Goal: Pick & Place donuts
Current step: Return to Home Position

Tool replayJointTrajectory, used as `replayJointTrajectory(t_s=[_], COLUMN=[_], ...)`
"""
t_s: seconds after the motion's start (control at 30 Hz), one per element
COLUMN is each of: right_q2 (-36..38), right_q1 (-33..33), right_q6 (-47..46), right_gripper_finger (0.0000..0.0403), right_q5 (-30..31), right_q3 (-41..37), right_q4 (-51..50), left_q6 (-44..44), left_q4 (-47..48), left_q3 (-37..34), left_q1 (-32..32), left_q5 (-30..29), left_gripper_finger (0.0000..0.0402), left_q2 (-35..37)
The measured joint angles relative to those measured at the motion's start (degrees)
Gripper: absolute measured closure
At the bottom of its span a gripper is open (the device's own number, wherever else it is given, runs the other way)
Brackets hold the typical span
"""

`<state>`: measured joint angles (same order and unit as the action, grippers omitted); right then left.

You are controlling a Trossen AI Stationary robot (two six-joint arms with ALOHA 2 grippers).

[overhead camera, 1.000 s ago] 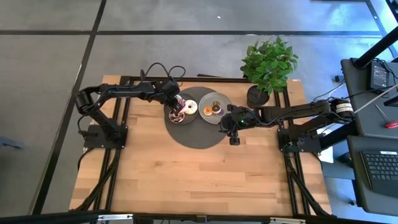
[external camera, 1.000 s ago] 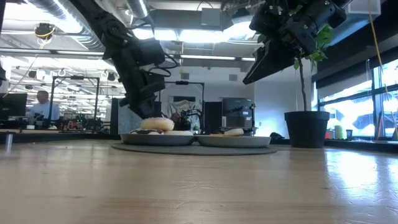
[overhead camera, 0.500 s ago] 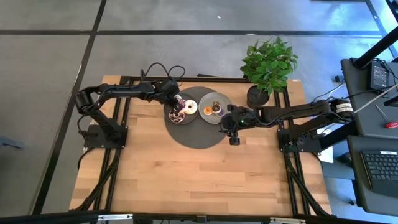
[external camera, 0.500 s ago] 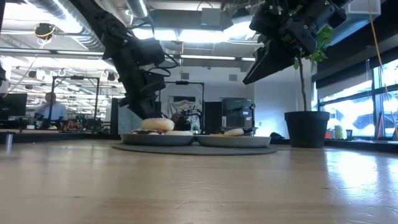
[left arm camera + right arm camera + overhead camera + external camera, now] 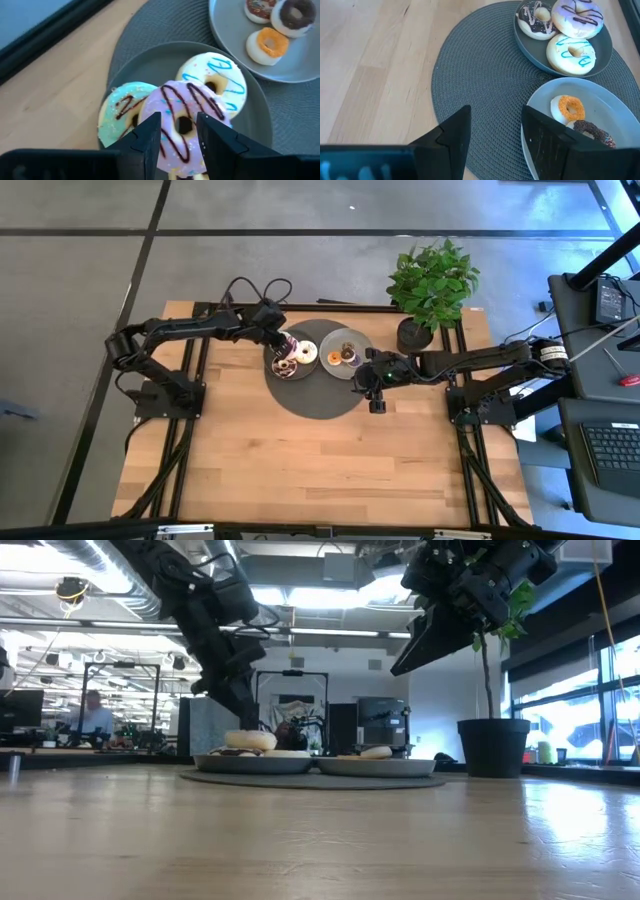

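My left gripper (image 5: 178, 120) is open and hovers just above the pink donut with dark squiggles (image 5: 186, 145), one finger on either side of its hole and clear of the donut. That donut lies on top of a mint-green donut (image 5: 117, 112) and a white donut with blue squiggles (image 5: 217, 75) in the dark grey plate (image 5: 293, 360). A chocolate donut (image 5: 536, 17) shares that plate. The lighter plate (image 5: 615, 112) holds an orange donut (image 5: 568, 107), a sprinkled chocolate one (image 5: 592, 131) and a dark brown one (image 5: 295, 12). My right gripper (image 5: 496, 112) is open, raised above the placemat beside the lighter plate.
Both plates stand on a round dark woven placemat (image 5: 315, 395) near the table's far edge. A potted plant (image 5: 428, 290) stands at the far right corner, behind my right arm. Bare wooden tabletop (image 5: 320, 460) stretches toward the near edge.
My left gripper has risen a little but is still just over the stacked donuts. The donuts on the dark plate have stayed where they were. My right arm has kept still.
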<state>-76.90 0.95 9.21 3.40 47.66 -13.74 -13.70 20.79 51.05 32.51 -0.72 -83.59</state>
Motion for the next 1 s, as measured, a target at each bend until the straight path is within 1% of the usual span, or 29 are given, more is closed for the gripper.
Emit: replayJointTrajectory(t_s=[0.17,0.3,0.4,0.47,0.53,0.63,0.73,0.8,0.9,1.0], right_q2=[0.00,0.00,0.03,0.73,2.52,6.79,12.54,17.15,25.14,33.28], right_q1=[0.00,0.00,-0.02,-0.02,-0.19,-0.28,-0.72,-1.07,-1.59,-1.60], right_q6=[0.00,-0.07,-1.22,-1.62,-2.87,-4.16,-5.28,-7.27,-10.66,-13.28], right_gripper_finger=[0.0226,0.0226,0.0226,0.0226,0.0226,0.0226,0.0226,0.0226,0.0226,0.0226], right_q5=[0.00,0.00,0.00,-0.48,-1.47,-2.09,-2.05,-1.99,-1.60,-0.31], right_q3=[0.00,0.00,0.00,-0.03,-0.31,-4.50,-12.23,-17.05,-22.64,-26.19], right_q4=[-0.01,-0.30,-2.33,-4.16,-3.62,0.74,7.75,11.15,12.93,14.27], left_q6=[-0.10,0.02,2.11,4.91,7.29,8.92,9.07,8.72,4.99,1.87], left_q4=[0.32,0.86,1.97,2.04,1.51,-4.31,-11.80,-14.22,-18.39,-21.62], left_q3=[0.00,0.00,0.00,0.00,-0.06,-2.86,-9.29,-13.73,-20.41,-26.11], left_q1=[-0.53,-0.59,-1.06,-2.48,-4.53,-8.78,-13.56,-16.27,-19.62,-22.08], left_q5=[0.48,-2.15,0.33,2.77,3.23,3.48,5.47,5.38,3.53,2.77], left_gripper_finger=[0.0280,0.0280,0.0280,0.0282,0.0283,0.0283,0.0281,0.0282,0.0284,0.0283], left_q2=[0.55,1.10,3.20,6.24,9.92,15.73,22.59,27.91,36.42,43.98])
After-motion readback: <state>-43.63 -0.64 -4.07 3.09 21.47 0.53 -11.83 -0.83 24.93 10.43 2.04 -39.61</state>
